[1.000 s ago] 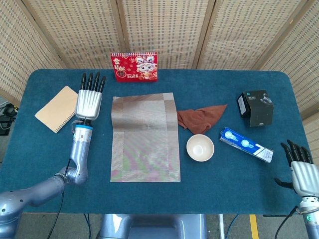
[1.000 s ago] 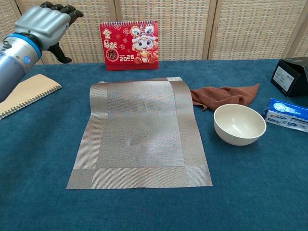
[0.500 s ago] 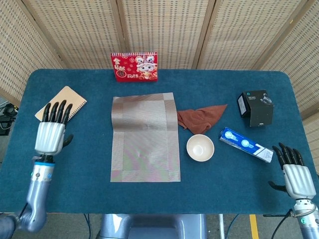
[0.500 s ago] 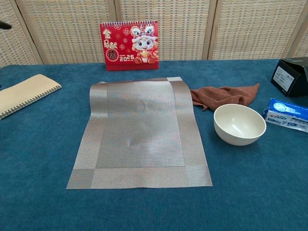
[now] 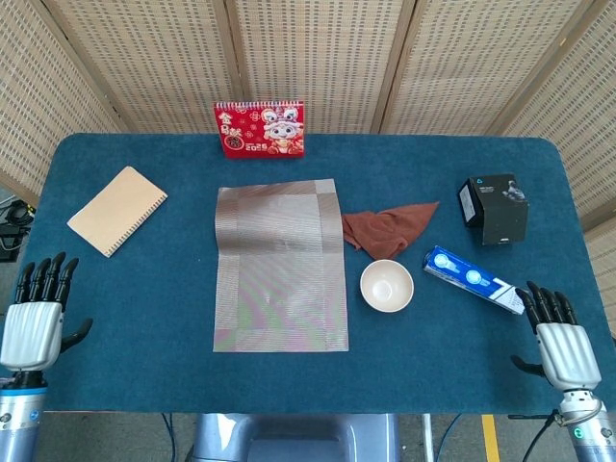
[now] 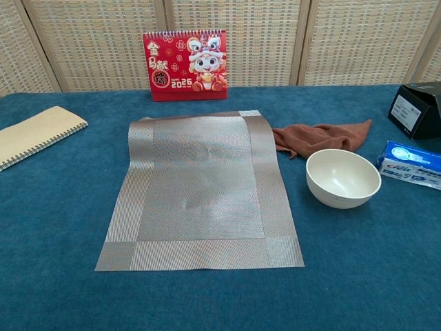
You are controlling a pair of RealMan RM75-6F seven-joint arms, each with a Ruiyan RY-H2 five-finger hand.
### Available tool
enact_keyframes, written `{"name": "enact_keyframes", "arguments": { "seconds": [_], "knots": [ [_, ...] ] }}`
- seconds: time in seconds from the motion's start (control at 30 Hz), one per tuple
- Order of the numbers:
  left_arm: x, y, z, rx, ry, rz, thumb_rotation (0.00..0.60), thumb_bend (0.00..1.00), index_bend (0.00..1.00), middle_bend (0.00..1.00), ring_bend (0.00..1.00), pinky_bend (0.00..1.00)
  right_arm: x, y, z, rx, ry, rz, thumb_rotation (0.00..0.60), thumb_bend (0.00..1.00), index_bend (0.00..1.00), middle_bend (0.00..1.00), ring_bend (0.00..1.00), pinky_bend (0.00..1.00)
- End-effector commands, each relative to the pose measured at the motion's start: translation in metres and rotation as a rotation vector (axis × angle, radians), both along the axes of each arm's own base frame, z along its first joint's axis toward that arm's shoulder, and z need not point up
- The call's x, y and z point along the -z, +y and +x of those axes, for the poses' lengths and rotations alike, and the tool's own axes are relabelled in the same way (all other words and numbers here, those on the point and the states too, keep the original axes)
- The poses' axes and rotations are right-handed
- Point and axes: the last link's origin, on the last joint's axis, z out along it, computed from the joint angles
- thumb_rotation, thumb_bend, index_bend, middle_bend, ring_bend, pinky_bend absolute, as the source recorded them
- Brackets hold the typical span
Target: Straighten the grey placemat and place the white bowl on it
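Note:
The grey placemat (image 5: pixel 279 265) (image 6: pixel 200 189) lies in the middle of the blue table, its far end bent up, its long side running front to back. The white bowl (image 5: pixel 387 286) (image 6: pixel 343 178) stands upright and empty on the cloth just right of the mat, not touching it. My left hand (image 5: pixel 35 318) hangs at the front left corner, above the table by its edge, fingers straight and apart, holding nothing. At the front right corner my right hand (image 5: pixel 555 339) is likewise open and empty, well right of the bowl. The chest view shows neither hand.
A brown rag (image 5: pixel 387 227) lies behind the bowl, touching the mat's right edge. A blue-and-white box (image 5: pixel 474 279) and a black box (image 5: pixel 495 207) sit at the right. A red calendar (image 5: pixel 259 128) stands at the back, a tan notebook (image 5: pixel 116 209) at the left.
My left hand has drawn back from beside the mat's far left corner to the front left corner. The right hand shifted slightly left. Mat and bowl have not moved.

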Motion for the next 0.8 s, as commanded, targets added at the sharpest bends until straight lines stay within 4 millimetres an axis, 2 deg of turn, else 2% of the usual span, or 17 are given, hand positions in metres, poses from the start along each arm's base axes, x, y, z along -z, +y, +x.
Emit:
{"name": "enact_keyframes", "arguments": {
  "seconds": [0.03,0.4,0.57,0.8],
  "knots": [
    [-0.001,-0.002,-0.001,-0.001,-0.013,-0.005,0.6,0.19,0.01,0.0,0.0,0.0,0.005,0.001,0.001,-0.013,0.01,0.013,0.6,0.08,0.12,0.0,0.0,0.0],
    [-0.004,-0.002,-0.002,-0.001,-0.021,-0.017,0.6,0.19,0.01,0.0,0.0,0.0,0.027,0.0,0.01,-0.103,0.006,0.038,0.6,0.09,0.33,0.0,0.0,0.0],
    [-0.006,0.0,-0.003,-0.006,-0.032,-0.01,0.6,0.19,0.01,0.0,0.0,0.0,0.048,-0.014,0.015,-0.105,0.004,0.078,0.6,0.12,0.37,0.0,0.0,0.0],
    [-0.007,0.002,-0.006,-0.019,-0.04,-0.017,0.6,0.19,0.01,0.0,0.0,0.0,0.084,-0.048,0.037,-0.128,-0.002,0.121,0.6,0.16,0.39,0.0,0.0,0.0]
  ]
}}
